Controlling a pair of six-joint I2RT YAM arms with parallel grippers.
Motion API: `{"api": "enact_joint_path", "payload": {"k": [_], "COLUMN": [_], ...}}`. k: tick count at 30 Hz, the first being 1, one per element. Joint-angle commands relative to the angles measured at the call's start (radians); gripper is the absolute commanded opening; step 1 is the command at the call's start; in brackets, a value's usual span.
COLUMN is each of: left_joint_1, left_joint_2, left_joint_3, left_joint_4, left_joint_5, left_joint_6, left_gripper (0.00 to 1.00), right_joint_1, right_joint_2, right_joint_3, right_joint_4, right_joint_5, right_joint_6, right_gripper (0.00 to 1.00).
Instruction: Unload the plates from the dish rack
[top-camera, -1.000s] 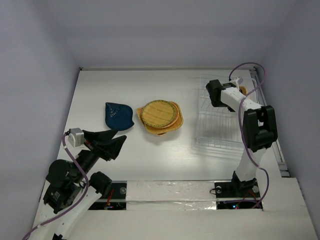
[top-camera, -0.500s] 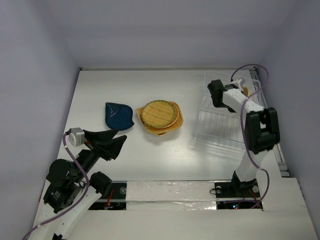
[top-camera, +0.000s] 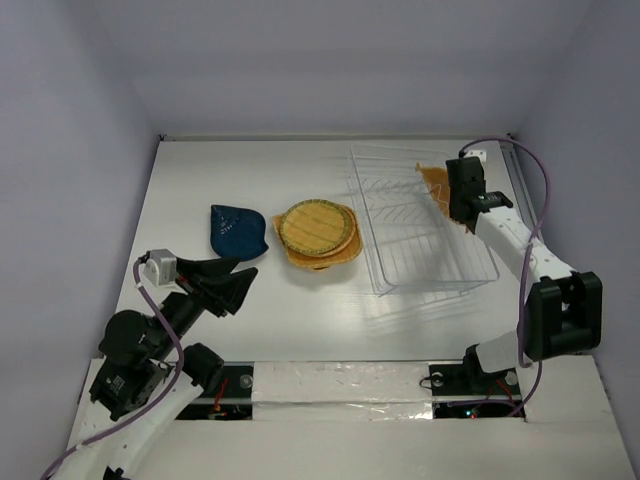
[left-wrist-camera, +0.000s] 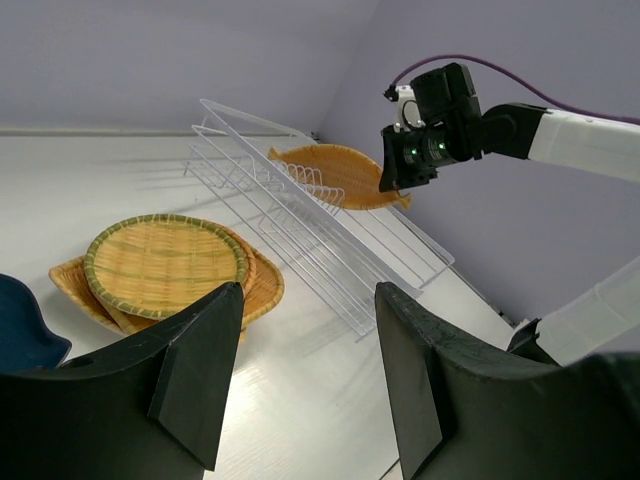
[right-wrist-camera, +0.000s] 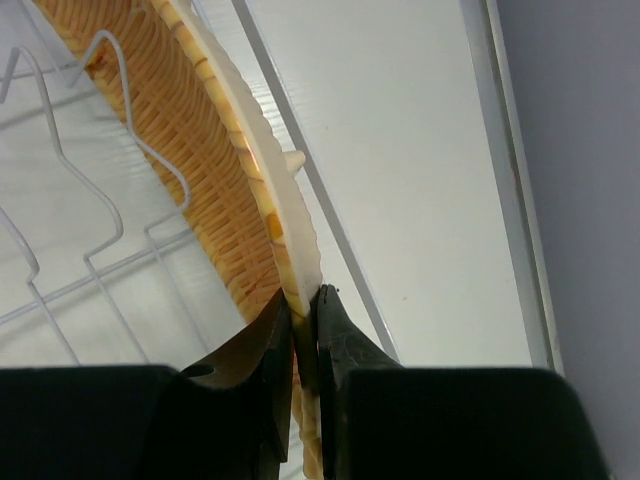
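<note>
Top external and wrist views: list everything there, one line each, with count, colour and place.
dark blue plate: 1, dark blue, flat on the table, left of centre
round ribbed plate: 1, orange-yellow, centre, on top of the rounded-square plate
rounded-square plate: 1, orange-yellow, centre, bottom of that stack
leaf-shaped plate: 1, orange-yellow, on edge at the rack's far right end
dish rack: 1, white wire, right of the stack
table: 1, white
left gripper: 1, black, open, near left, holding nothing
right gripper: 1, black, shut on the leaf-shaped plate's rim
</note>
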Motion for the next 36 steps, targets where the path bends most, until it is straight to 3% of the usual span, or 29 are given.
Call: {"api": "enact_joint_path", "payload": {"k": [1,11,16,22,25,32,36], "left_joint_1": [0.002,0.011,0.011,0.011,0.011,0.011,0.011], "left_joint_2": [0.024,0.065,0.081,0.074,0.085,0.087,0.088], "left_joint_3": [-0.016,-0.014,-0.014,-0.014,-0.014,-0.014,-0.014], "left_joint_4": [0.048,0.049,0.052,0.052,0.054,0.057,0.057], "left_joint_5": [-0.005,0.008,0.015,0.015,0.027,0.029,0.026], "left_joint_6": [-0.012,-0.011,-0.009,-0.011,-0.006,-0.003,-0.001], "left_gripper": [0.52,0.52,0.52,0.52,0.52,0.52,0.52], "right_joint_1": [-0.003,-0.003,-0.003,-0.003,-0.003,-0.003,0.008], "right_joint_2": [-0.141,-0.068,-0.031,0.056,0.093,0.103,0.066], "right_joint_3": [-0.018,0.043,0.034,-0.093,-0.085,-0.121,-0.179], "right_joint_4": [0.296,0.276,0.476,0.667,0.635,0.543,0.584], "right_joint_5": [0.01,0.478,0.393,0.414,0.53,0.486,0.532], "right_joint_6": [0.055,0.015,-0.152,-0.142,-0.04,0.093,0.116], "right_gripper": [0.0,0.0,0.0,0.0,0.0,0.0,0.0]}}
